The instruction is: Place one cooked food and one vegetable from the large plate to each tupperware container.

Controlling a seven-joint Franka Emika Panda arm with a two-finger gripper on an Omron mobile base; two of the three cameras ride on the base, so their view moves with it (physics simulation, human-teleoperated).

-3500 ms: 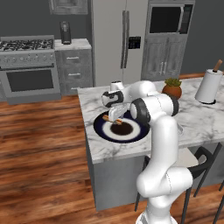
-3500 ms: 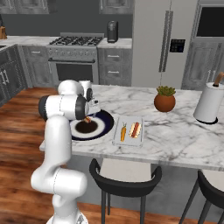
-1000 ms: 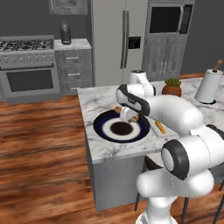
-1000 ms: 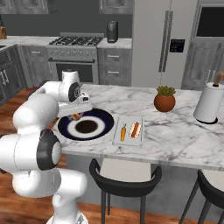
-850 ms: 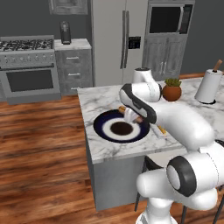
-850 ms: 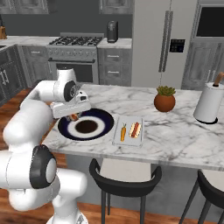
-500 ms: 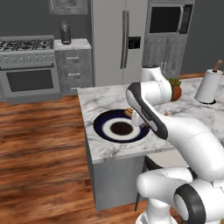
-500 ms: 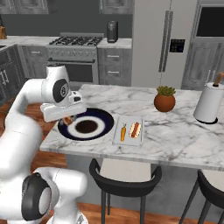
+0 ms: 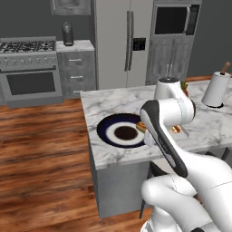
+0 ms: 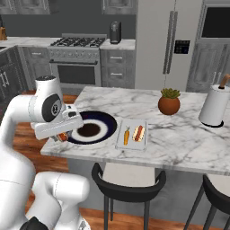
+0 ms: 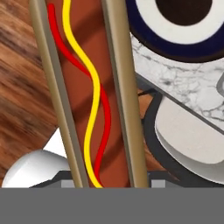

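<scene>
while your gripper [image 10: 63,135] pinches a long hot dog [image 11: 89,94] with wavy red and yellow stripes, glossy round navy large plate [image 10: 107,122] just beside it, translucent rectangular tupperware container [image 10: 120,140] right of plate

Glossy white rounded arm [image 10: 27,130] with dark grey joint rings

A potted plant [image 10: 169,102] and a paper towel roll [image 10: 214,105] stand near each other on the marble counter [image 10: 179,139] (stove [image 10: 77,60] and fridge [image 10: 166,42] line the back wall), stools [image 10: 128,189] tucked below.
</scene>
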